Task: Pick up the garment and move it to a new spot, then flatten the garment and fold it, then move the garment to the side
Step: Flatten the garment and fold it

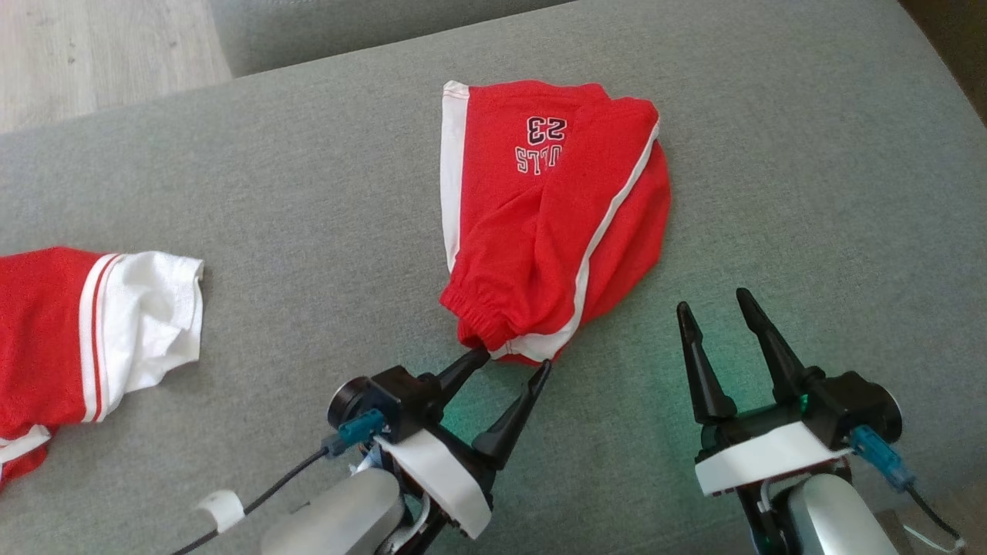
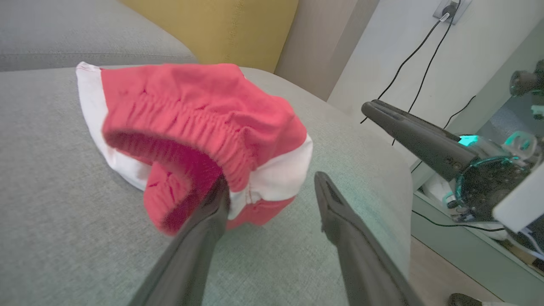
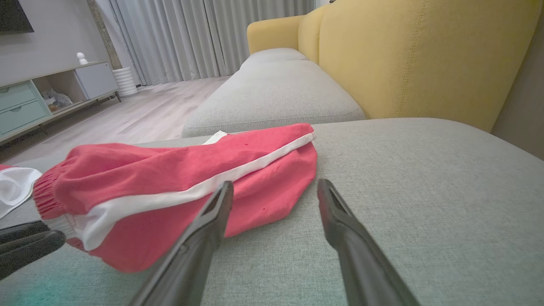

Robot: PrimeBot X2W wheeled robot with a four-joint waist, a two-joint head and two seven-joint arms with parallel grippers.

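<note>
Head view of a grey sofa cushion (image 1: 270, 193) with red shorts (image 1: 540, 216) trimmed in white lying rumpled near its middle, elastic waistband toward the robot at 6 o'clock and printed leg toward 12 o'clock. The left gripper (image 1: 514, 359) sits at the 6 o'clock edge of the shorts, jaws apart and holding nothing. In the left wrist view one finger (image 2: 212, 212) touches the gathered waistband, and it is unclear whether its tip is inside the opening. The right gripper (image 1: 713, 302) hovers at about 4 o'clock from the shorts, jaws wide apart and empty, just beside the cloth without touching it. A second garment, a red and white shirt (image 1: 116, 324), lies well apart at 9 o'clock. The likely risk is that the finger resting on the elastic snags it, so any pull-back of the arm drags or re-bunches the shorts. The cloth also lies in raised, overlapping layers, so a pinch at one edge may catch only the top layer, and folding before it is spread would set the wrinkles.
</note>
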